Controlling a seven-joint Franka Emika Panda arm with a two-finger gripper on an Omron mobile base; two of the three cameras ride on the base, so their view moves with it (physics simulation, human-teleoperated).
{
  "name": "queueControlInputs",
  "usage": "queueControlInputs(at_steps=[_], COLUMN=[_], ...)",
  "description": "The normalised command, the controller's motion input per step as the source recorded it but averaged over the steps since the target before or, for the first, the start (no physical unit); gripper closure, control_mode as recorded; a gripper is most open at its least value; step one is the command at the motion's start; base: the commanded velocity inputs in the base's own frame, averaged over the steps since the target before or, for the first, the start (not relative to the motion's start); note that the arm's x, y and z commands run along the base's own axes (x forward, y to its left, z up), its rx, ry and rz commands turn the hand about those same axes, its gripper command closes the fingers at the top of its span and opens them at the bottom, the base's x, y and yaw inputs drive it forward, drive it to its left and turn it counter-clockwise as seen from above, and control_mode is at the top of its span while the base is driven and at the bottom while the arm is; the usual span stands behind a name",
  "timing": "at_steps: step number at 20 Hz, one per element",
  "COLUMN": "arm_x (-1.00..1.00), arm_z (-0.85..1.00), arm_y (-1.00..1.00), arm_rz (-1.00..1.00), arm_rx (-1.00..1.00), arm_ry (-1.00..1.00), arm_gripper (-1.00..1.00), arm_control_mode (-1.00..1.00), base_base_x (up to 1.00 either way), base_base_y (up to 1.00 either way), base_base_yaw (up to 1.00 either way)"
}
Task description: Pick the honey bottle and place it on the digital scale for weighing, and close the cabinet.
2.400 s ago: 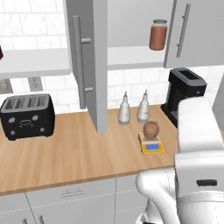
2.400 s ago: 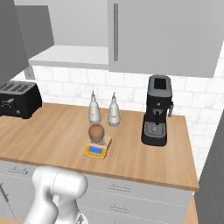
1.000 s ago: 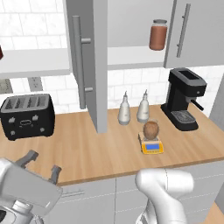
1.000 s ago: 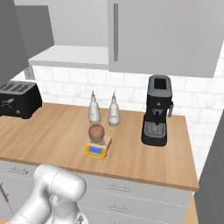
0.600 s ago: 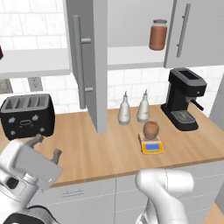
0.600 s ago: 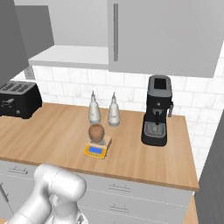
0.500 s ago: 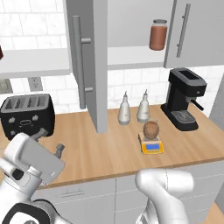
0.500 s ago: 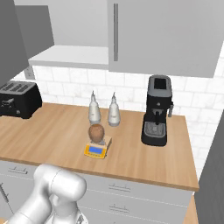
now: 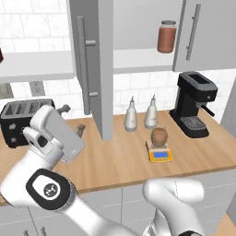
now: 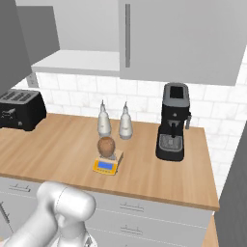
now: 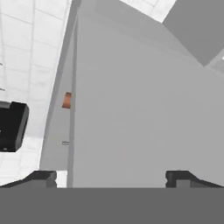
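The tan egg-shaped honey bottle stands upright on the grey plate of the yellow digital scale in the middle of the counter. The grey cabinet has its left door swung out over the counter, and the pale shelf shows inside. My gripper is open and empty, just left of that door's lower end and above the counter. In the hand view the door's flat face is close ahead of my gripper, whose dark fingertips stand wide apart.
A reddish jar sits on the cabinet shelf. Two whitish bottles stand behind the scale. A black coffee machine is at the right, a black toaster at the left.
My arm has swung up from below the counter's front edge at the left, bringing the gripper up and right toward the open door. The jaws stayed open; bottle and scale have not moved.
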Motion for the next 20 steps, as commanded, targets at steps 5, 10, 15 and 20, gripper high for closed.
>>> queueControlInputs(at_steps=[5, 10, 15, 20], arm_x=[0.31, 0.41, 0.37, 0.95], arm_z=[0.64, 0.55, 0.49, 0.17], arm_y=[-0.14, -0.55, -0.79, -1.0], arm_rz=[-0.14, -0.15, -0.13, -0.04], arm_rx=[0.0, 0.0, 0.01, 0.04], arm_ry=[0.0, 0.02, 0.01, 0.23], arm_gripper=[-1.0, -1.0, -1.0, -1.0], arm_control_mode=[-1.0, -1.0, -1.0, -1.0], base_base_x=[0.0, 0.0, 0.0, 0.0], base_base_y=[0.0, 0.0, 0.0, 0.0], base_base_yaw=[0.0, 0.0, 0.0, 0.0])
